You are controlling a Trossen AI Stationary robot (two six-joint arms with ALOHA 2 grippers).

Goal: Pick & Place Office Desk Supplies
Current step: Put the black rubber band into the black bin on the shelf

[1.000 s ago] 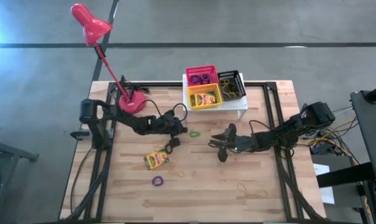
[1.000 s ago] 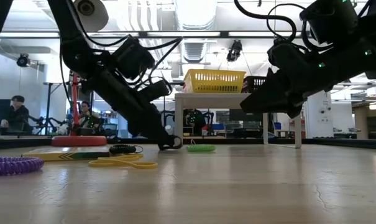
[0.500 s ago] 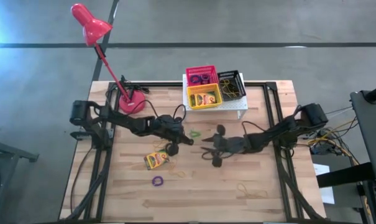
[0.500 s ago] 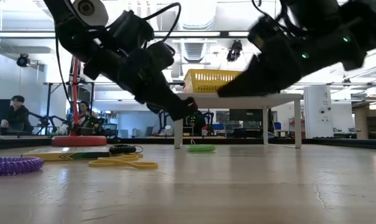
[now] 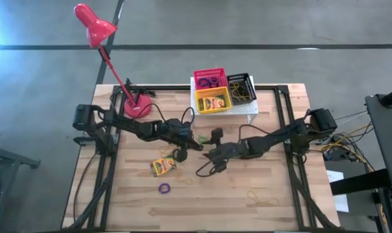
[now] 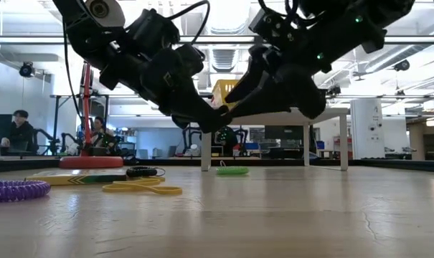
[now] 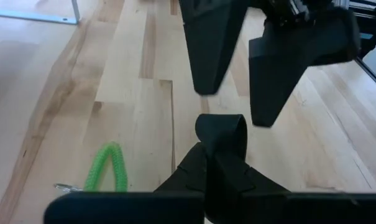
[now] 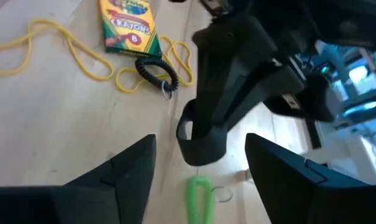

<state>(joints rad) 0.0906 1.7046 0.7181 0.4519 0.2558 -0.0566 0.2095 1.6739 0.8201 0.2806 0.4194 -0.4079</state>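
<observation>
Your wooden table carries everything here, with the red lamp at its far left corner and the white shelf at the far edge, where the pink basket, the black basket and the yellow basket sit side by side, a crayon box lying in the yellow one. Your two arms meet above the middle of the table. The left gripper has its fingers pinched tight on a black band, lifted clear of the wood. The right gripper faces it with its fingers spread wide on either side of that band, holding nothing. On the table toward the left arm's side you have a second crayon box, with a black coil loop and a loose yellow loop just beside it. A green coil loop lies under the meeting grippers, a purple loop sits nearer the front edge, and another yellow loop lies well apart on the right side.
</observation>
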